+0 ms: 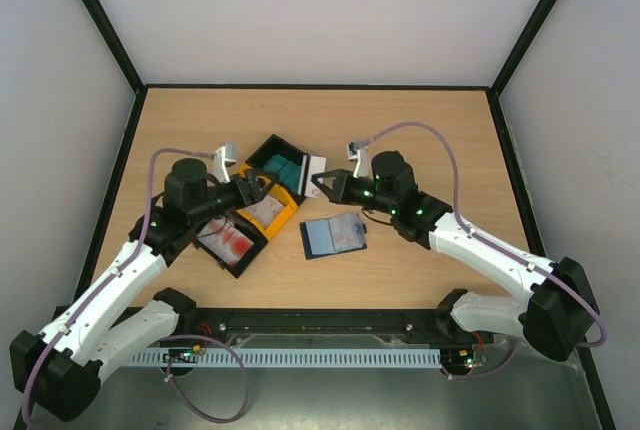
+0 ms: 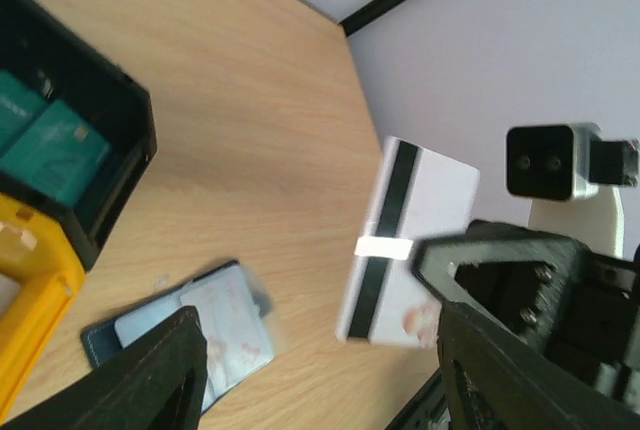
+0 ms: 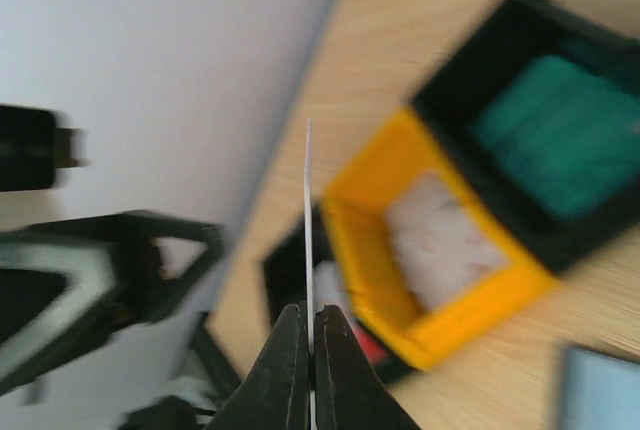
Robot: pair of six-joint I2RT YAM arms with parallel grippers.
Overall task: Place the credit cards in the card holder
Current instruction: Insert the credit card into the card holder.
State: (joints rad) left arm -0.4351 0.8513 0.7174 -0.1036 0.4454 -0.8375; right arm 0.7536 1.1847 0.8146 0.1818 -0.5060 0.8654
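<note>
I work in a robotics lab cell: my wooden table (image 1: pixel 300 120) is boxed in by plain white walls (image 1: pixel 330 10) and black frame bars (image 1: pixel 100 18). My two arms (image 1: pixel 120 285) are bolted to a rail (image 1: pixel 320 323) at its edge.

matt wood-grain table (image 1: pixel 420 130); glossy white card (image 2: pixel 435 210); matt black and yellow plastic tray (image 2: pixel 45 290).

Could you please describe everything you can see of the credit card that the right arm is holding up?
The credit card is thin and white, with a black stripe along one long side, a glare patch across it and a faint reddish mark near one corner. It is off the table, pinched at the middle of one long side by the shut right end effector, whose wrist camera shows it edge-on as a thin line. Nothing else touches it.
</note>
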